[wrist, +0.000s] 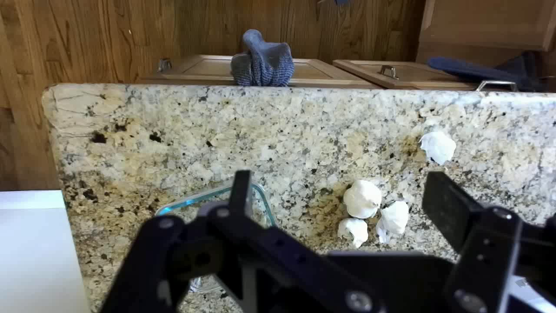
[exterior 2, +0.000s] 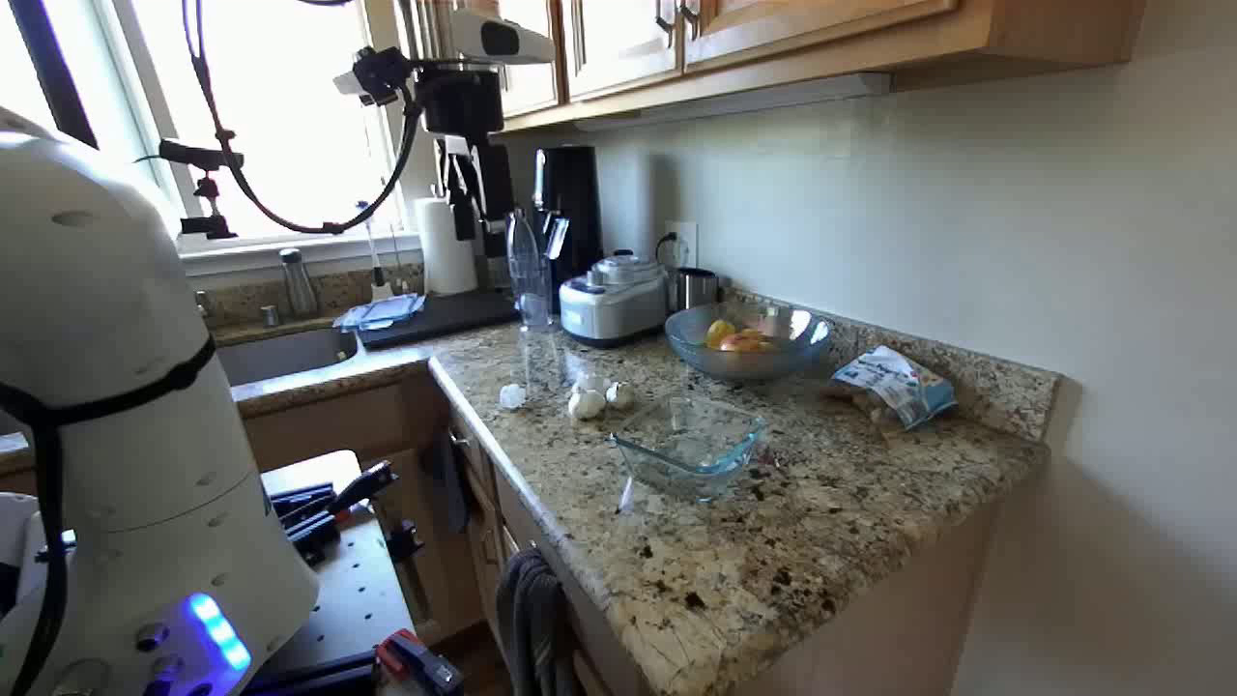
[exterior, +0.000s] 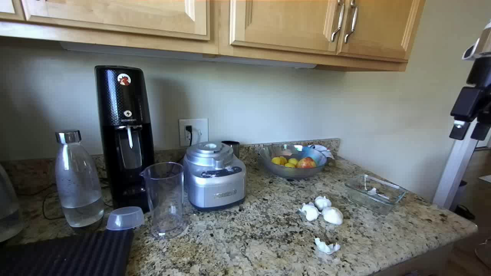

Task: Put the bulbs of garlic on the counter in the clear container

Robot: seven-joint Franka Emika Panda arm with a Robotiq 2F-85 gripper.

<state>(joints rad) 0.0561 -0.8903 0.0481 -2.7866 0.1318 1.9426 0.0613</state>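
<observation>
Three white garlic bulbs [exterior: 332,215] sit close together on the speckled granite counter [exterior: 268,237]. They also show in an exterior view [exterior 2: 586,403] and in the wrist view [wrist: 362,199]. A fourth white papery piece [exterior: 327,246] lies apart, nearer the counter's front edge; it looks partly broken open. The clear container [exterior 2: 676,472] stands beside the bulbs; small white marks show in it in an exterior view [exterior: 374,191], bits or reflections. My gripper [wrist: 341,191] is open and empty, high above the counter. The bulbs show between its fingers; its left finger partly covers the container.
A glass fruit bowl [exterior: 293,173] stands at the back by the wall, with a snack bag [exterior 2: 894,385] beside it. A food processor [exterior: 216,184], tall clear cup [exterior: 165,199] and black drink machine [exterior: 124,138] stand farther along. Cabinets [exterior: 284,27] hang above.
</observation>
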